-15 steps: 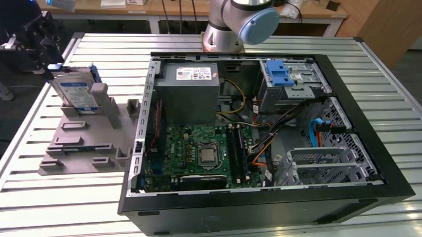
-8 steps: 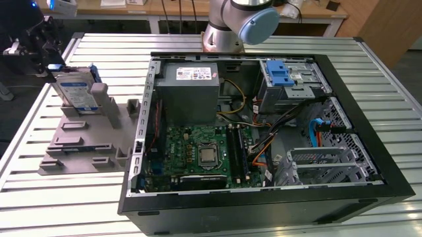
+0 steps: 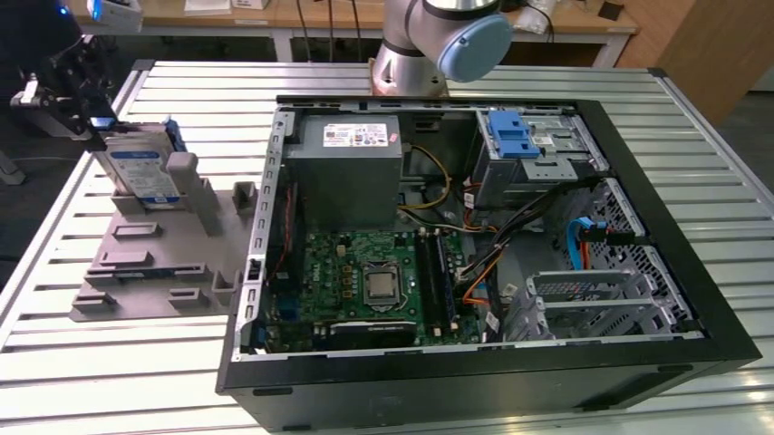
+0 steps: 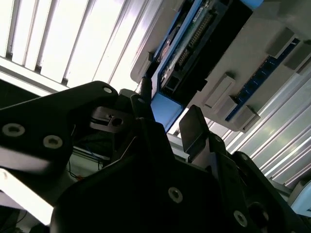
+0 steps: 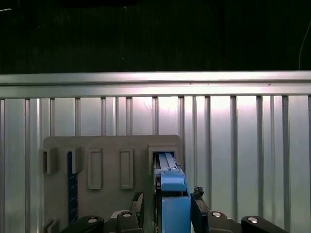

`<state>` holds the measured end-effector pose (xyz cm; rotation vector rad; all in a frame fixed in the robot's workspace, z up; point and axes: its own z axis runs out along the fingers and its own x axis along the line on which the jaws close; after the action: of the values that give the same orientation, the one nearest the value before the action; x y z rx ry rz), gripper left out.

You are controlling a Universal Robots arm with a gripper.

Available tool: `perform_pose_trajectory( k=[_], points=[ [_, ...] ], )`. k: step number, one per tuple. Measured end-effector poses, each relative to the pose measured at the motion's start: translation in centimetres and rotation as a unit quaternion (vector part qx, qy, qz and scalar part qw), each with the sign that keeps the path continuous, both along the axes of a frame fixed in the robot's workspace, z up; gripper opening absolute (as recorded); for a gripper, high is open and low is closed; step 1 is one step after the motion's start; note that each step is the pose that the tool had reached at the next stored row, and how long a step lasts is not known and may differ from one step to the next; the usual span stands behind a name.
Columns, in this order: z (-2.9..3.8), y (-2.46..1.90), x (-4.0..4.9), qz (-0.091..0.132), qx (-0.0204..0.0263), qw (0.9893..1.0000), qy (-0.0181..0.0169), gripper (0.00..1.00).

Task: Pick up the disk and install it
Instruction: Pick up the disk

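One disk (image 5: 174, 211) between parted gripper (image 5: 167, 206) fingers (image 5: 198, 208)

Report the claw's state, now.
Claw: astride the disk, which stands upright in the grey holder; whether it is clamped on the disk cannot be told.

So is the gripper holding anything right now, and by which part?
Cannot tell. The gripper sits at the blue-framed top end of the disk, which stands upright in the grey holder; a closed grip isn't visible.
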<state>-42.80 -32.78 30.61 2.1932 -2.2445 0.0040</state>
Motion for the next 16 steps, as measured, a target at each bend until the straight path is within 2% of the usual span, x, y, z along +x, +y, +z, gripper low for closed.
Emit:
perform_pose_trajectory(
  k=[11, 16],
  points=[
    [-1.03, 0.00, 0.00, 0.000, 0.0000, 1.0000, 0.0000, 0.51],
    [-1.25, 0.02, 0.00, 0.000, -0.0001, 1.0000, 0.0001, 0.51]
  ],
)
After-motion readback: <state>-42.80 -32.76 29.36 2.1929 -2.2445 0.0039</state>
